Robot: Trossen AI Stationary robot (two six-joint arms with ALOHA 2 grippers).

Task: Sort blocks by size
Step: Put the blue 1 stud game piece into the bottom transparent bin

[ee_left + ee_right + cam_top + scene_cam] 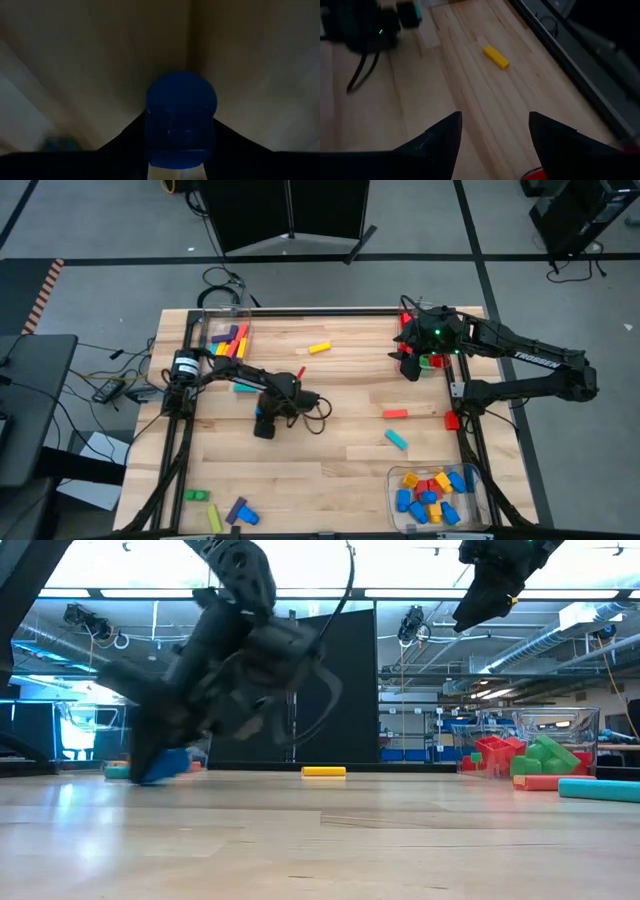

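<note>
A blue block (pixel 180 120) sits between the fingers of my left gripper (pixel 265 425) near the middle of the table, left of centre; in the low view the blue block (pixel 165 765) shows low at the tabletop under the blurred gripper. My right gripper (pixel 410 365) hangs open, high above the far right of the table, with nothing between its fingers (pixel 445 135). Loose blocks lie about: a yellow one (pixel 320 348), a teal one (pixel 245 388), a red one (pixel 396 414) and another teal one (pixel 397 440). My left gripper has the blue block's two opposite sides (pixel 150 130) pinched between its two fingers, which come steeply from above. The block's rounded end faces the camera. In the low view the block is down at the tabletop; whether it is lifted clear I cannot tell.
A clear bin (pixel 228 340) with several blocks stands at the far left, one with red and green blocks (pixel 530 750) at the far right, and one with blue, yellow and red blocks (pixel 435 495) at the near right. Green, yellow, purple and blue blocks (pixel 236 510) lie at the near left edge.
</note>
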